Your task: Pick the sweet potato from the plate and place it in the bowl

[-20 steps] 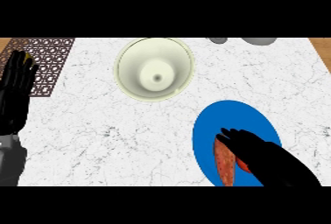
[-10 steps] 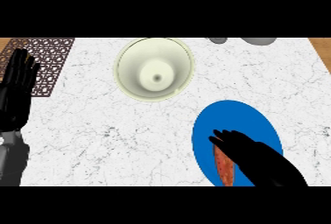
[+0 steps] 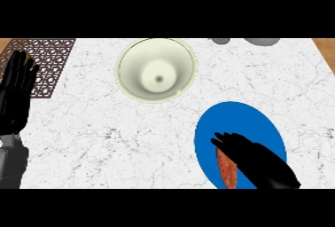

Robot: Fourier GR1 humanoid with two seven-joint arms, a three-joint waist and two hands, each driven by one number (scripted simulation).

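A reddish-brown sweet potato lies on the lower left part of a blue plate at the counter's front right. My right hand comes in from the lower right and lies over the potato's right side. Its fingers are stretched toward the plate's middle and hide much of the potato. They do not visibly close round it. A cream bowl stands empty at the back centre, well apart from the plate. At the left edge my left hand rests open, fingers up.
A brown lattice mat lies at the back left corner, partly under my left hand. Two grey rounded objects sit at the counter's far edge. White marble counter stretches between bowl and plate.
My right hand has shifted slightly left over the sweet potato, covering more of it. The left hand, bowl and plate have not moved.
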